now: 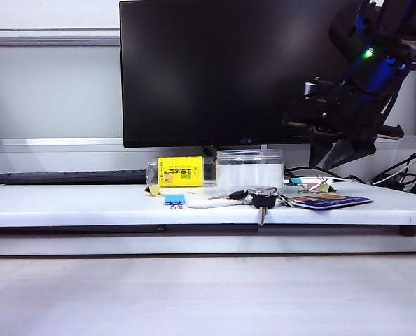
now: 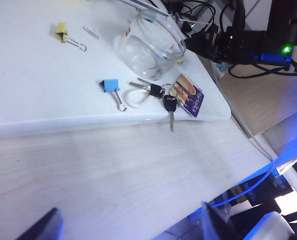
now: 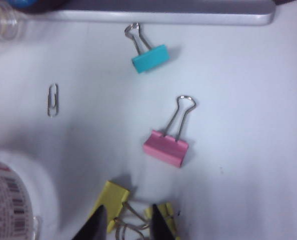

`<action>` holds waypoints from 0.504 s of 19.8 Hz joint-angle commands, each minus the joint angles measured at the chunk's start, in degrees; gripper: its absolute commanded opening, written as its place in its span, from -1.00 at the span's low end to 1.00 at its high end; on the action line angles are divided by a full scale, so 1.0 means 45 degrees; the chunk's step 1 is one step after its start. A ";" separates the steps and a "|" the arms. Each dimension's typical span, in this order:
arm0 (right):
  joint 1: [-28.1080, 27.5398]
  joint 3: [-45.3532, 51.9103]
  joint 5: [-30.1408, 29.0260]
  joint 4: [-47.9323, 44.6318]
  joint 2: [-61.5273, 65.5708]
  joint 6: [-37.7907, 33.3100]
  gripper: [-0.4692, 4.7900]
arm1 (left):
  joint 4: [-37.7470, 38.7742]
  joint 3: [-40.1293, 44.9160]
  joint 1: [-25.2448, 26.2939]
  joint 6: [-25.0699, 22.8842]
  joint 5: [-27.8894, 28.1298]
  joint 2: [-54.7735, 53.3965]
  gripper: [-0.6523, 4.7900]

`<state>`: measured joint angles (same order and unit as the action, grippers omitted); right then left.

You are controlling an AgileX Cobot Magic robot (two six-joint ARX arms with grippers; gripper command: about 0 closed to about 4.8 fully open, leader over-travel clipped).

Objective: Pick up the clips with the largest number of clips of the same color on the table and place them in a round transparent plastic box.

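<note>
We spot only unreadable print on the yellow label (image 1: 180, 171), and a barcode on the container (image 3: 8, 197), lower left.

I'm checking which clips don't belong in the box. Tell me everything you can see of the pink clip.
The pink clip is a small binder clip with a matte pink folded body and a thin silver wire handle looping away from it. It lies flat on the white table, apart from everything: the teal clip lies beyond its handle and the yellow clips on its other side, where the right hand hovers nearly closed. Nothing touches it.
</note>
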<state>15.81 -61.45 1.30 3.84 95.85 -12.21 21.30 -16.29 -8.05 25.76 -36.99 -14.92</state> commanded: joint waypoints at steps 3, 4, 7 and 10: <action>-0.0010 -0.0049 -0.0330 -0.0204 0.0087 -0.1224 -0.38 | -0.0155 -0.0039 -0.0005 0.0189 -0.0039 -0.0010 0.59; -0.0010 -0.0049 -0.0316 -0.0209 0.0097 -0.1554 -0.38 | -0.0160 -0.0039 -0.0005 0.0189 -0.0034 -0.0010 0.59; -0.0015 -0.0049 -0.0262 -0.0248 0.0102 -0.2254 -0.38 | -0.0155 -0.0039 -0.0005 0.0194 -0.0039 -0.0010 0.59; -0.0024 -0.0049 -0.0209 -0.0243 0.0117 -0.2356 -0.38 | -0.0151 -0.0039 -0.0005 0.0267 -0.0044 -0.0010 0.59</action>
<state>15.73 -61.43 0.01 3.60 96.47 -22.33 21.30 -16.29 -8.05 26.63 -36.99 -14.87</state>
